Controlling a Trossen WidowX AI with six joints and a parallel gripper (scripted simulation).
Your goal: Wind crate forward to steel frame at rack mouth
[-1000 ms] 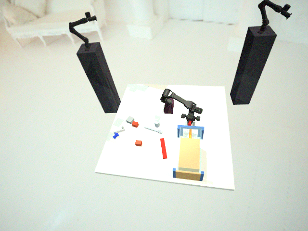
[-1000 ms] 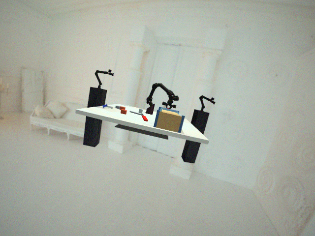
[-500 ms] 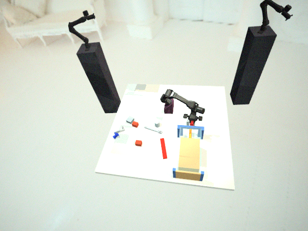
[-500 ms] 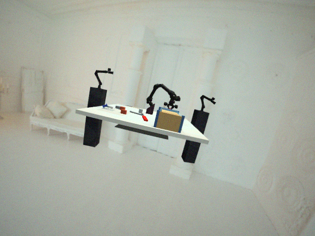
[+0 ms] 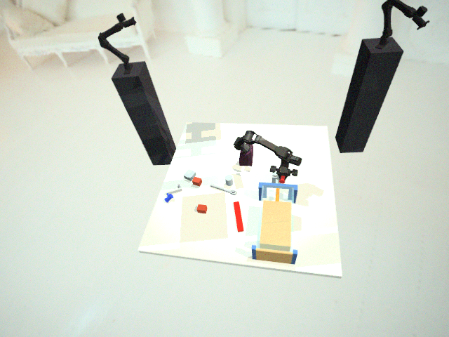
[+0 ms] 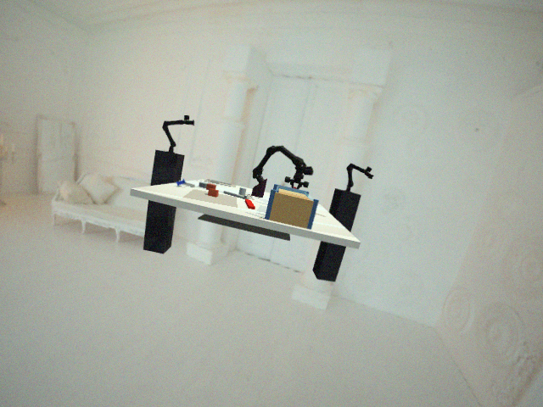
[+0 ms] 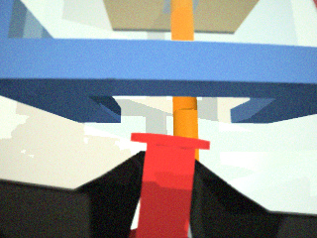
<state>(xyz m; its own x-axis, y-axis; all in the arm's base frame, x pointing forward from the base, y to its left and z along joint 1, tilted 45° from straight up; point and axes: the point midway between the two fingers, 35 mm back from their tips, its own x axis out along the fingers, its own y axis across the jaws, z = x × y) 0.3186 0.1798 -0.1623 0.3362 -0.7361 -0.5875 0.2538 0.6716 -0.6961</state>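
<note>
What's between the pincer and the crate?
The blue frame crosses between the pincer and the crate, with the orange strap running lengthwise there; the top and wrist views show both.

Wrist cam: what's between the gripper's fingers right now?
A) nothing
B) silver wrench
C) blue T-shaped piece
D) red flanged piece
D: the fingers of the gripper close on both sides of a red piece with a wider flange at its end, in front of the blue frame.
</note>
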